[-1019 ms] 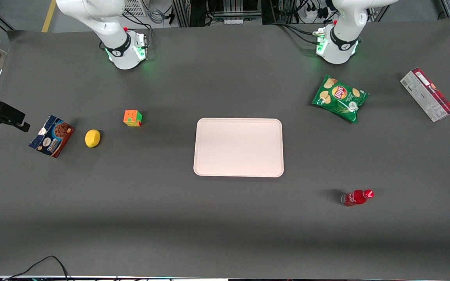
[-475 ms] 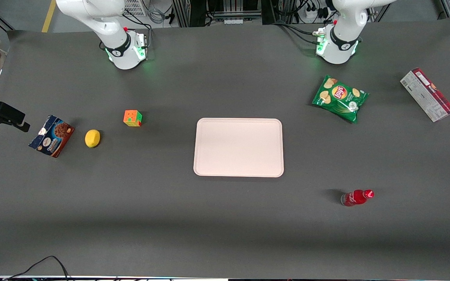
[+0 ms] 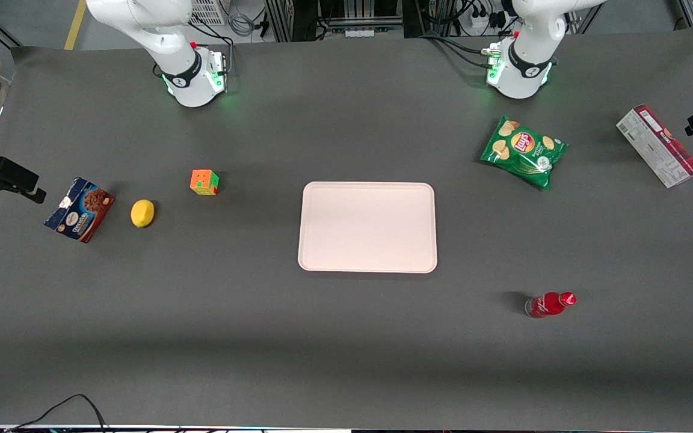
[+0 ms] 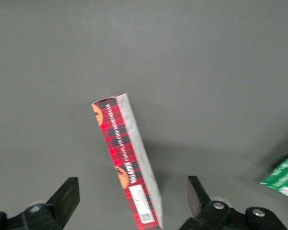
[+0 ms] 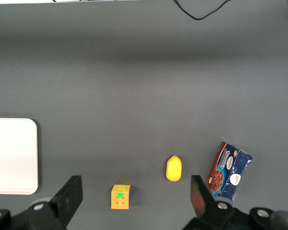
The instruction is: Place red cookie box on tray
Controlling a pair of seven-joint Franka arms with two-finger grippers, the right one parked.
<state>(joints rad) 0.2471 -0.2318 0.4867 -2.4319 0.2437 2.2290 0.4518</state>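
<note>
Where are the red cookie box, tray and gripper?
red cookie box [image 3: 659, 146]: front view, middle of its top face.
tray [image 3: 367, 264]: front view, rim nearest the camera.
gripper [image 4: 133, 203]: left wrist view, midway between open fingertips, above the box.

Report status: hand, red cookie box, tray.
Hand open, above red cookie box, not gripping. Box on table at working arm's end. Tray bare. Chip bag lies between them.

The red cookie box [image 4: 127, 163] has a red and black tartan pattern and a grey-white side. The tray [image 3: 367, 227] is pale pink on the dark grey counter [image 3: 262, 331]. The hand [image 4: 132, 201] has black fingers [image 4: 67, 196].
</note>
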